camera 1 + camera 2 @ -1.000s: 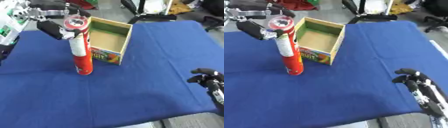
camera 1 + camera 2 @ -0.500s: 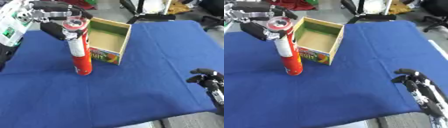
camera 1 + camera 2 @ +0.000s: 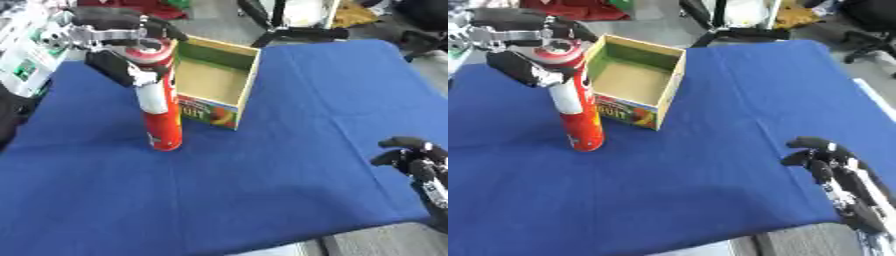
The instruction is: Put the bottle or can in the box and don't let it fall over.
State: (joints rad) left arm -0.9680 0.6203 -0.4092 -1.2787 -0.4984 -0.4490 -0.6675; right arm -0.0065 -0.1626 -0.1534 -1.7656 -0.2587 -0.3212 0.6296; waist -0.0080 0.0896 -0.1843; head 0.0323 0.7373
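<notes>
Left hand (image 3: 118, 47) gripping upright can (image 3: 160, 105) (red), beside open box (image 3: 213, 85)

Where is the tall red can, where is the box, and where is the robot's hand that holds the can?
Red can (image 3: 164, 131), left eye view, lower red body.
Box (image 3: 207, 113), left eye view, printed front wall.
Left hand (image 3: 115, 31), left eye view, knuckles above the can's top.

Both head eyes look down, sharing the table (image 3: 289, 165).
</notes>
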